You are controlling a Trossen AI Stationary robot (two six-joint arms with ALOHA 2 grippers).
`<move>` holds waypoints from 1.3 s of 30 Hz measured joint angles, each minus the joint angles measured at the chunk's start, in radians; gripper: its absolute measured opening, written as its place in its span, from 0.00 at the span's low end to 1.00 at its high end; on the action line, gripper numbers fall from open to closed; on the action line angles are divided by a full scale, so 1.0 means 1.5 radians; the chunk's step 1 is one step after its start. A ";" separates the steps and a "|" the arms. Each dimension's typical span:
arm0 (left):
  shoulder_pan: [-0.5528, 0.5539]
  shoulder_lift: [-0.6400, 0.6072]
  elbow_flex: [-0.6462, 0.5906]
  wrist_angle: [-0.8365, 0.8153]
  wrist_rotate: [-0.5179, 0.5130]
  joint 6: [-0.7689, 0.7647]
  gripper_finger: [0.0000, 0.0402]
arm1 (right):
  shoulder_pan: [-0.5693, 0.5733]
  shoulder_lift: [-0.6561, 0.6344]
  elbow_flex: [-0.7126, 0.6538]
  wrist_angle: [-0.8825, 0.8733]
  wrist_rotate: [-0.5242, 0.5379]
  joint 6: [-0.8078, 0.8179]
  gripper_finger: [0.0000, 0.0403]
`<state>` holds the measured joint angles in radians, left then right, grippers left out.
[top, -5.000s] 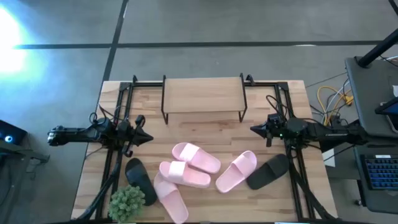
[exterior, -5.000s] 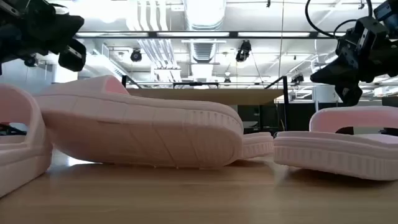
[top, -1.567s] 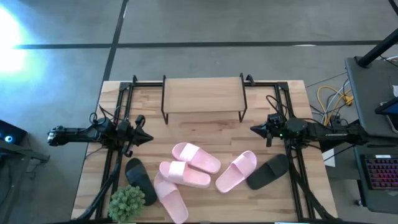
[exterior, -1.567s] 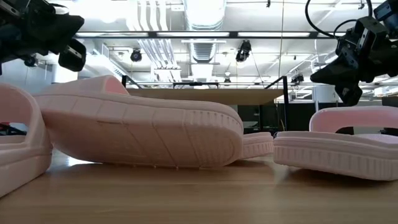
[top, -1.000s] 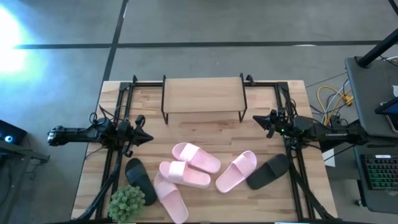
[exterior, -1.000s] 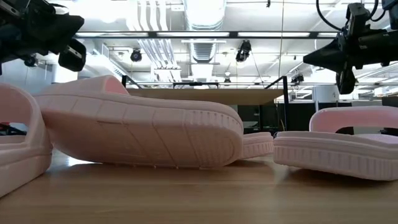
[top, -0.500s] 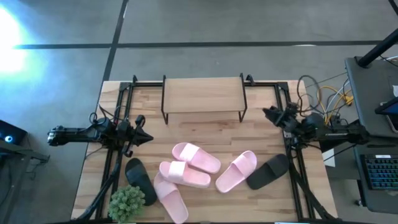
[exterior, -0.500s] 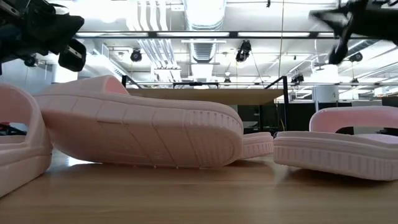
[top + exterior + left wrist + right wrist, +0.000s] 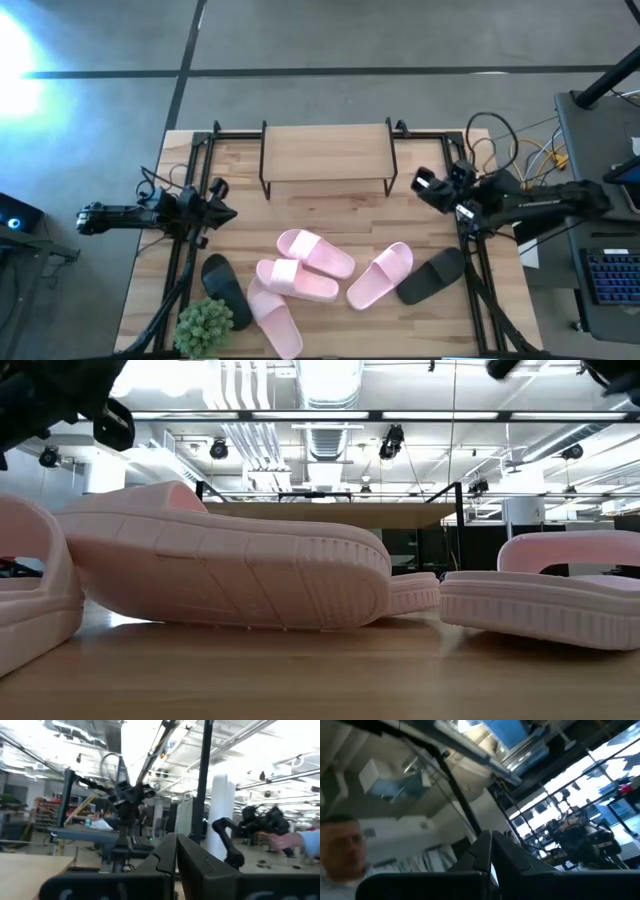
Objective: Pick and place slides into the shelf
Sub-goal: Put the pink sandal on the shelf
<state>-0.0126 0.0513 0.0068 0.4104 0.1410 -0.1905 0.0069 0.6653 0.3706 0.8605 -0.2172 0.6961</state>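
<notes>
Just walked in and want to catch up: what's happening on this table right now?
Nothing is being handled yet. The slides, four pink and two black, all lie on the table in front of the shelf, which has nothing on its top board. The right pincer is raised near the shelf's right end with its fingers together, holding nothing. The left pincer, also shut and empty, waits at the table's left side, above the black slide by the small green plant.

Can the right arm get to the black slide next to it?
Probably yes. The right gripper hangs above bare table, holding nothing, and the black slide lies nearby with nothing on top of it.
</notes>
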 joint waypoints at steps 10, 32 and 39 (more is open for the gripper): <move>0.000 0.000 0.000 0.021 -0.031 -0.125 0.00 | -0.049 0.092 0.184 -0.455 -0.015 -0.012 0.02; 0.000 -0.001 0.000 0.183 -0.032 -0.305 0.00 | -0.059 0.248 0.465 -0.606 0.093 0.005 0.02; 0.000 -0.001 0.000 0.212 -0.061 -0.305 0.00 | -0.059 0.322 0.551 -0.607 0.082 0.004 0.02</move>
<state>-0.0124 0.0502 0.0067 0.7278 0.0490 -0.6479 -0.0814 1.1476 1.1969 -0.0497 -0.0938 0.7025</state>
